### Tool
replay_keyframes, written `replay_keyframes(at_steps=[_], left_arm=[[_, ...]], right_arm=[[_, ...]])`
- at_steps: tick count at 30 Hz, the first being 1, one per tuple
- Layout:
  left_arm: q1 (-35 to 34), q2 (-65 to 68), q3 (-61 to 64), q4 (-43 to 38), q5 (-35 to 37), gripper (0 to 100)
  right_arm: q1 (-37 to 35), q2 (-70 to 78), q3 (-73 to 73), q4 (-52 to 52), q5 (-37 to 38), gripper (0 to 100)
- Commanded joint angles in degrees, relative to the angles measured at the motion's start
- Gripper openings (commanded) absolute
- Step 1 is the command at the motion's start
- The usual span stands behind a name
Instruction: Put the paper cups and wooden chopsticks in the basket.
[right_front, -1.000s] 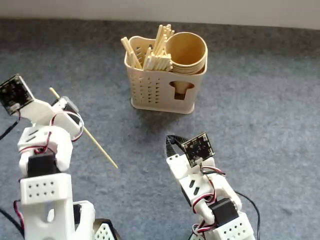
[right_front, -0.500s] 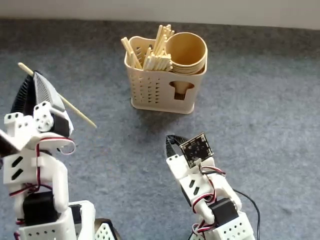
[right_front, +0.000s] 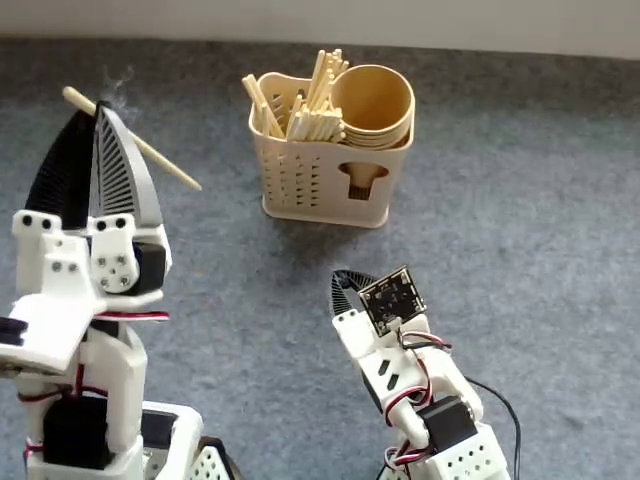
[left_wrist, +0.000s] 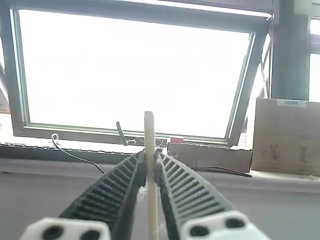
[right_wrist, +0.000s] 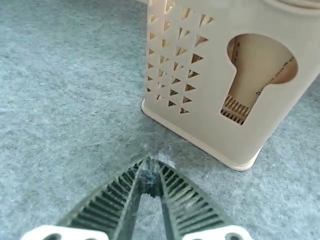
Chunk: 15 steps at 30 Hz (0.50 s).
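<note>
In the high view the left gripper (right_front: 97, 112) is hanging at about 10 o'clock from the middle of the grey carpet (right_front: 520, 220), lifted off it and pointing upward. Its two black fingers (right_front: 125, 172) are pinching a single wooden chopstick (right_front: 150, 155) close to one end. The chopstick is lying aslant in the grip, its short end sticking out toward 10 o'clock and its long end reaching toward 4 o'clock, in the direction of the basket (right_front: 320, 185) without touching it. From the left wrist camera the same stick is running straight up between the ribbed fingers, which are pressing on it from both sides. That camera is facing a bright window (left_wrist: 135, 65) with a cardboard box (left_wrist: 287, 137) sitting on the sill. The basket is standing at 12 o'clock on the carpet, apart from both arms. It is holding a stack of paper cups (right_front: 375, 100) in its 3 o'clock half and a bundle of chopsticks (right_front: 300, 110) in its 9 o'clock half, their tips poking above the rim. The right gripper (right_front: 342, 282) is sitting low at 6 o'clock from the basket, near it but not touching, with its fingers pressed together on nothing. In the right wrist view the basket's wall with its triangular holes is facing the gripper, and a cup is showing through the keyhole-shaped cutout.
</note>
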Motion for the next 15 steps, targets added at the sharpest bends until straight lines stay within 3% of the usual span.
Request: replay_keyframes(at_steps=[1, 15], left_arm=[[2.07, 10.77, -10.77, -0.88, -0.35, 1], [4.62, 54.02, -48.92, 2.2, 0.0, 1]], right_arm=[[0.66, -0.66, -0.13, -1.27, 0.53, 0.6], [0.66, -0.66, -0.13, -1.27, 0.79, 0.6]])
